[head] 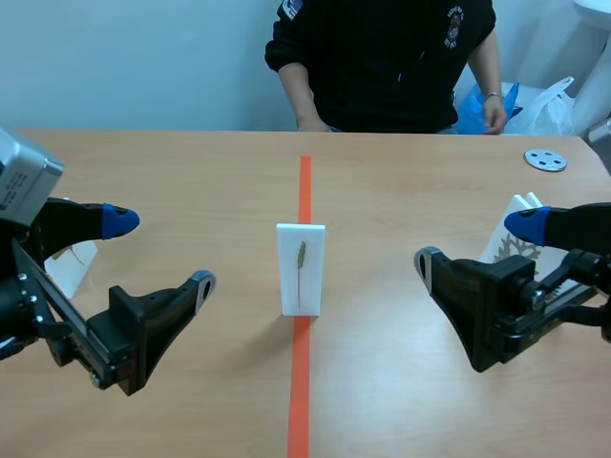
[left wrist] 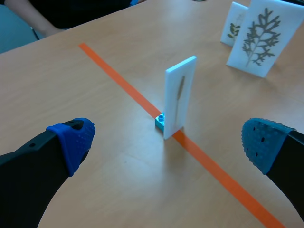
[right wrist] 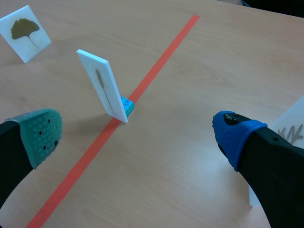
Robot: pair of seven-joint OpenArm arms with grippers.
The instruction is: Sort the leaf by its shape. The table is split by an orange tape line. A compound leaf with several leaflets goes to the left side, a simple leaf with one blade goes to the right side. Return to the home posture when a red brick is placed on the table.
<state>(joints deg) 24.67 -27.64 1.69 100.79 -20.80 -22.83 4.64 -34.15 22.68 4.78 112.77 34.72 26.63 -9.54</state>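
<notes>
Both claws hang spread and empty at my end of the tabletop [head: 191,172], the left claw [head: 160,251] and the right claw [head: 475,241] flanking a white card [head: 301,269] that stands upright on the orange tape line [head: 305,181]. Its leaf [head: 301,256] looks like one slender blade, so I judge it bound for the right side; that sort is not yet begun, and I see no red brick. Only the wrist views show the small blue block [left wrist: 160,121] propping the card. The right wrist view alone makes plain a ginkgo card [right wrist: 26,32] on the left side. The left wrist view shows a branching-leaf card [left wrist: 259,40] and a smaller card [left wrist: 233,26] on the right, half hidden in the scene view. Farther off lies a grey disc [head: 545,159], and a person [head: 382,57] sits across the tabletop.
</notes>
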